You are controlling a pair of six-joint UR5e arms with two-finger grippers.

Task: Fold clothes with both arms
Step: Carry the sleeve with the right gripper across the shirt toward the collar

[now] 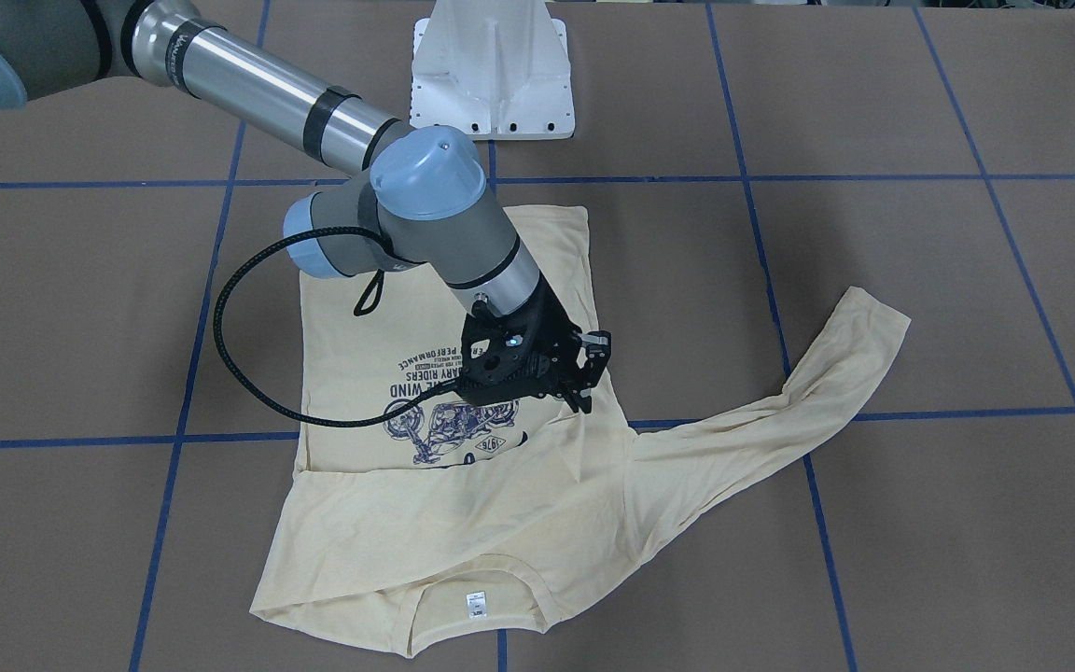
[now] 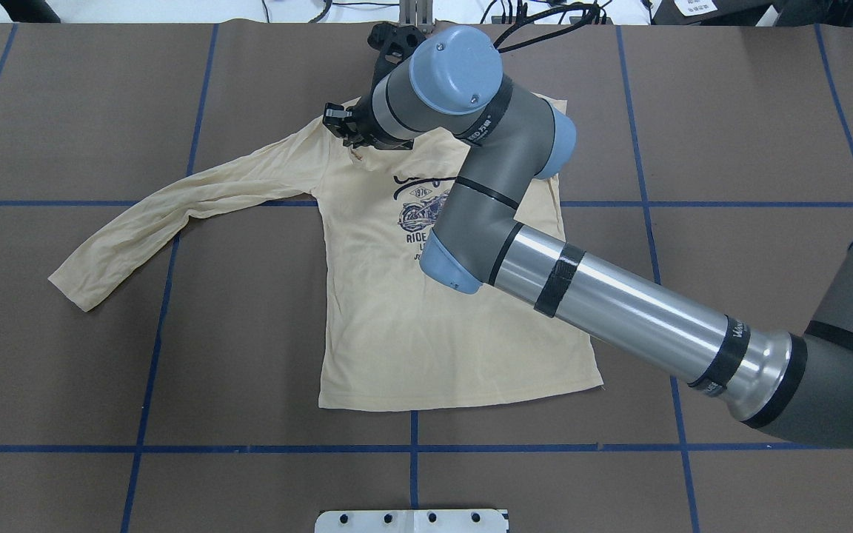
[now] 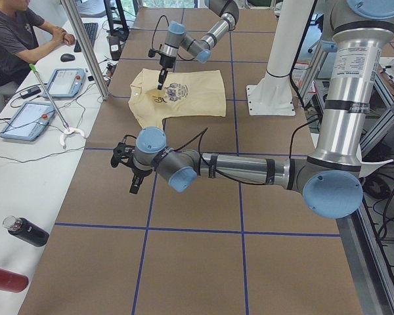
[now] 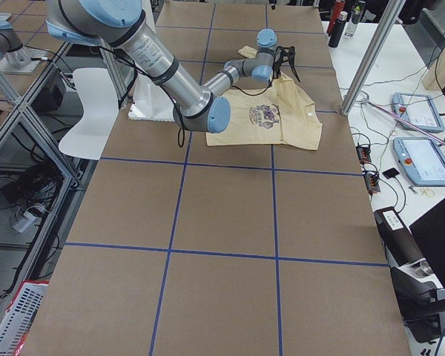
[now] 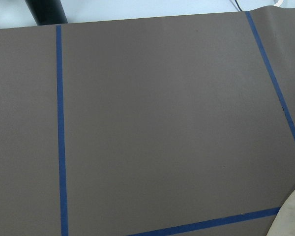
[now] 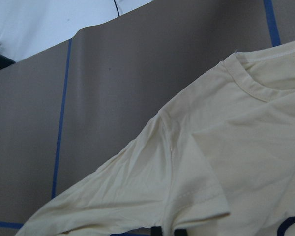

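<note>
The right arm (image 2: 619,303) reached over the T-shirt (image 2: 397,333), which lay print-up on the counter (image 2: 730,148) beneath the right tool (image 1: 593,378). That tool's fingers were closed on the cloth near the shoulder. The left tool (image 3: 118,156) hung well aside, empty, and I could not tell whether it was open or closed.

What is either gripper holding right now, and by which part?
The right gripper holds the T-shirt near the shoulder. The left gripper holds nothing.

Bright even overhead light, soft shadows, sharp focus
</note>
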